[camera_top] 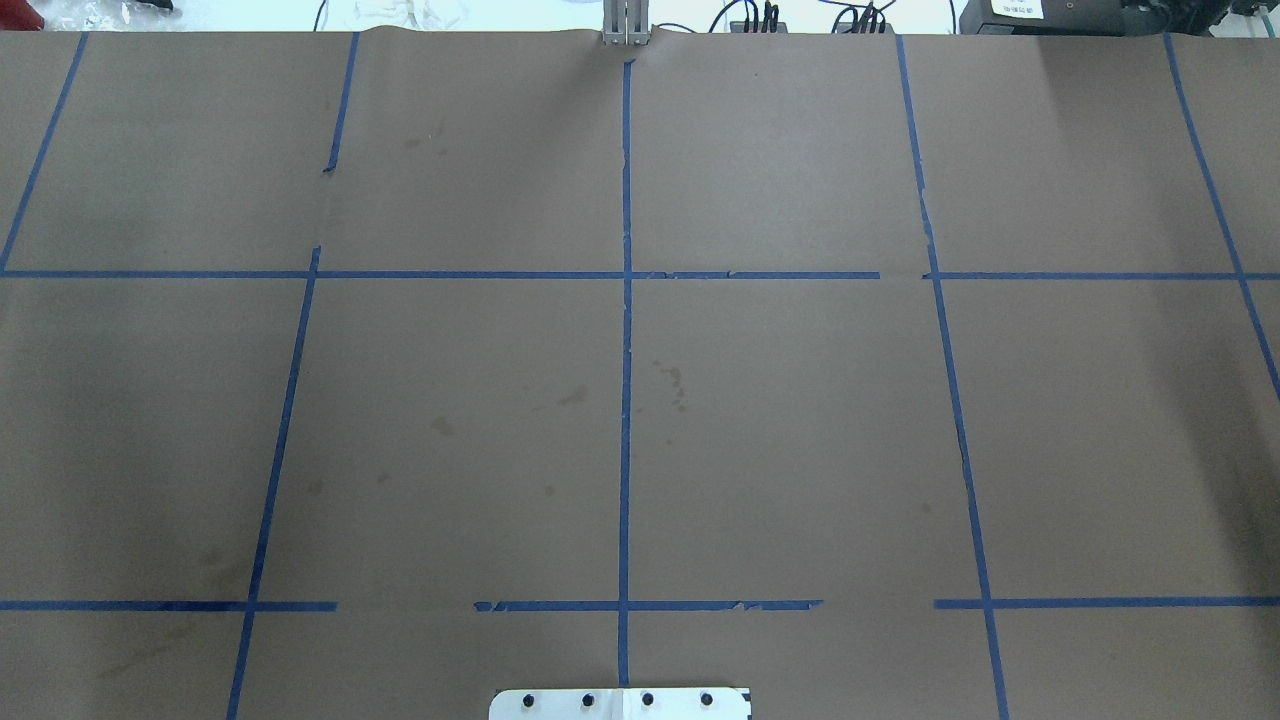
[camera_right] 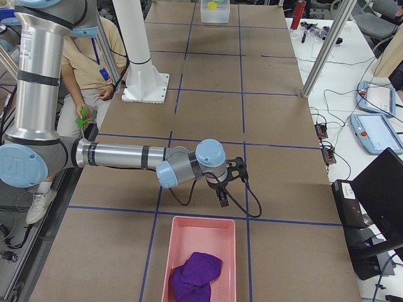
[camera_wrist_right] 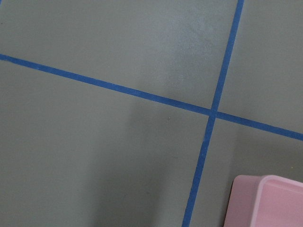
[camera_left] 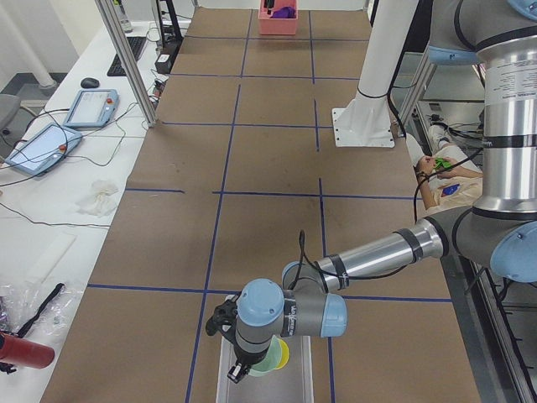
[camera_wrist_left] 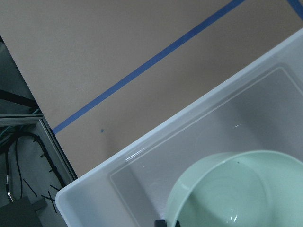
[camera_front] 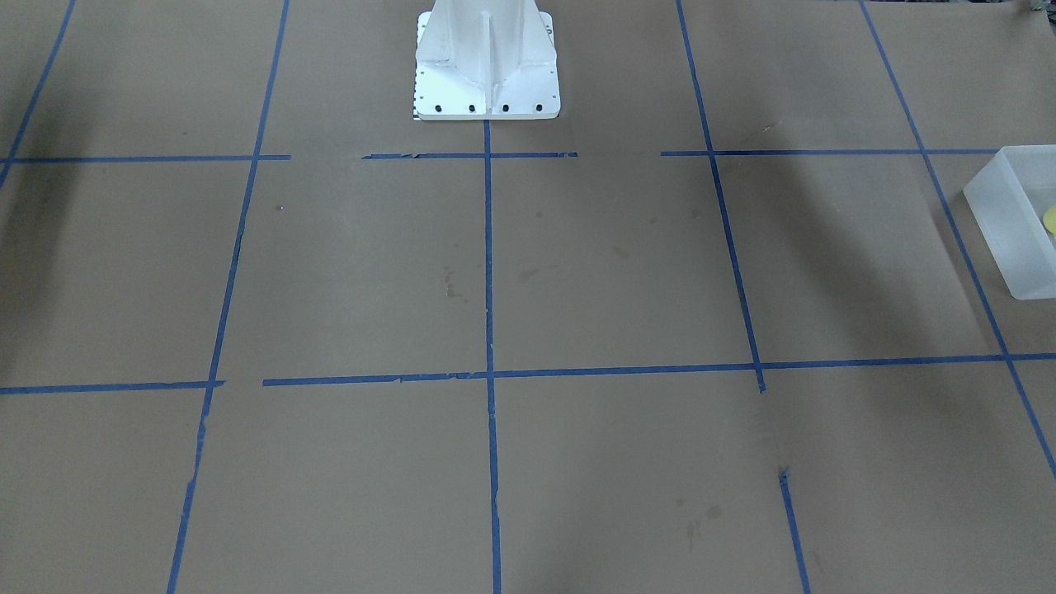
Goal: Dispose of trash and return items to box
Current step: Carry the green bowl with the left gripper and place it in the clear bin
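The frosted-white box [camera_wrist_left: 142,165] lies under my left gripper [camera_left: 238,370] at the table's end; it also shows in the front-facing view [camera_front: 1011,223]. The mint-green bowl [camera_wrist_left: 236,189] is held up above the box, its rim right beside a dark fingertip [camera_wrist_left: 161,222] at the left wrist view's bottom edge. The jaws grip the rim. The yellow cup [camera_left: 283,353] sits in the box. My right gripper [camera_right: 223,200] hangs over bare table just before a pink bin; I cannot tell whether it is open or shut.
The pink bin [camera_right: 201,251] holds a purple cloth [camera_right: 195,274] at the table's other end; its corner shows in the right wrist view [camera_wrist_right: 265,198]. The white robot base [camera_front: 487,66] stands at mid table. A person [camera_right: 94,56] sits behind the robot.
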Action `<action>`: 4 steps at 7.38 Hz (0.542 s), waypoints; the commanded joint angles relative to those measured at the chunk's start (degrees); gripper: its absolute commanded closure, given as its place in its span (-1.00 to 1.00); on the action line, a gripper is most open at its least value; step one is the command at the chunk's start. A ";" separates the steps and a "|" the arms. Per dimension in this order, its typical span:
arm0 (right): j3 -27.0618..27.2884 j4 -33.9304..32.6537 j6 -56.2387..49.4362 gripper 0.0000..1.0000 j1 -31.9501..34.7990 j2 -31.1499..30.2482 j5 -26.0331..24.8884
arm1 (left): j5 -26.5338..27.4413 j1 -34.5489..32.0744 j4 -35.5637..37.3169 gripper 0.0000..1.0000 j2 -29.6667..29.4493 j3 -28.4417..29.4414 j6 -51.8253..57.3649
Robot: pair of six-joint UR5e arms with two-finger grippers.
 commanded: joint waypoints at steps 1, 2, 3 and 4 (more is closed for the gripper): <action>-0.19 0.01 0.01 -1.00 -0.05 0.00 -0.07 | 0.17 -0.91 -3.07 1.00 -1.88 5.50 0.13; -0.19 0.10 0.01 -1.00 -0.05 0.00 -0.16 | 0.25 -2.05 -3.07 1.00 -3.89 7.26 0.05; -0.19 0.10 0.01 -1.00 -0.05 0.00 -0.07 | 0.17 -2.75 -3.07 1.00 -4.18 7.36 0.05; -0.10 0.18 0.01 -1.00 -0.05 0.00 0.10 | -0.01 -4.24 -2.81 1.00 -4.44 6.75 0.39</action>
